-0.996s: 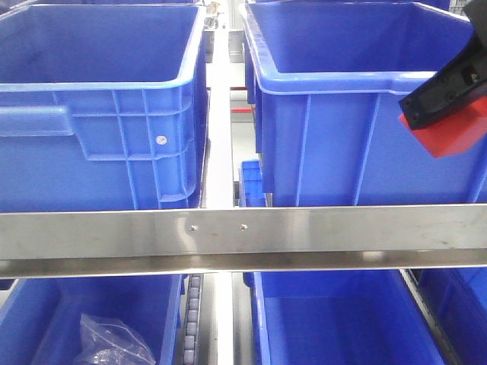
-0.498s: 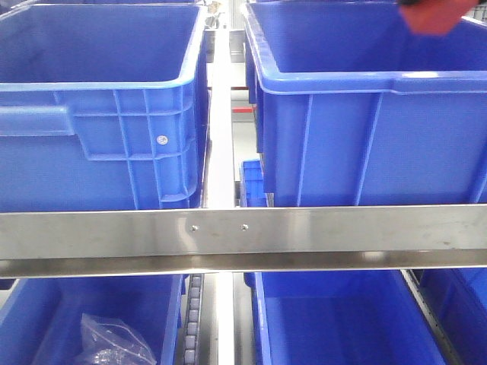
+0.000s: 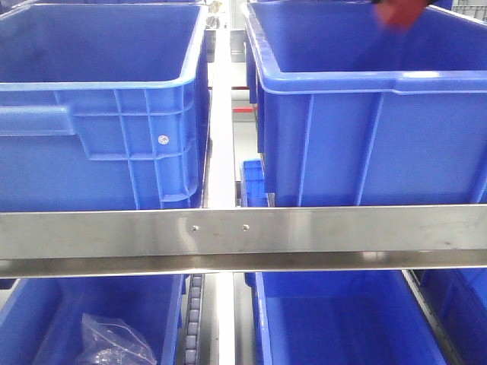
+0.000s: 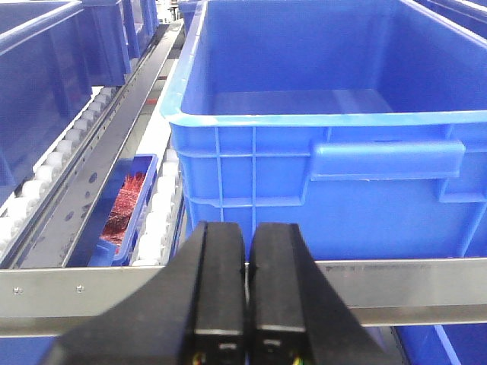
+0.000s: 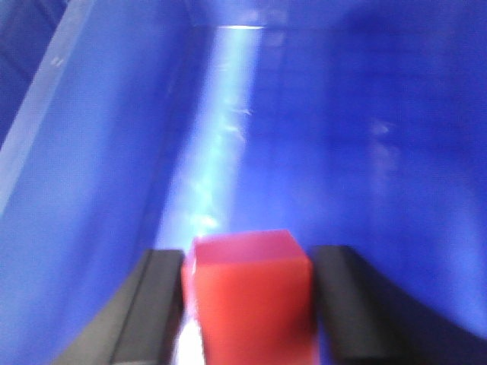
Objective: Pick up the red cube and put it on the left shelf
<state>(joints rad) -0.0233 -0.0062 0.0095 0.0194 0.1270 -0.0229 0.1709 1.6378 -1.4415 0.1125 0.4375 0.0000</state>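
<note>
The red cube point(image 5: 247, 304) sits between the two black fingers of my right gripper point(image 5: 247, 262), which is shut on it. Behind it is the inside of a blue crate point(image 5: 358, 114). In the front view the cube point(image 3: 397, 12) is a red blur at the top edge, above the upper right crate point(image 3: 365, 137); the right gripper itself is out of that frame. The left shelf's steel rail point(image 3: 342, 232) with two screws crosses the front view. My left gripper point(image 4: 246, 232) is shut and empty, in front of the rail point(image 4: 426, 277).
Large blue crates fill both tiers, among them the upper left crate point(image 3: 99, 114). A plastic bag point(image 3: 114, 342) lies in the lower left crate. A small blue bin with red items point(image 4: 125, 205) sits beside roller strips point(image 4: 46, 182).
The right gripper has lifted the red cube from mid-right, in front of the upper right crate, up to the top edge of the front view, then slightly left. The left gripper's earlier state is not shown.
</note>
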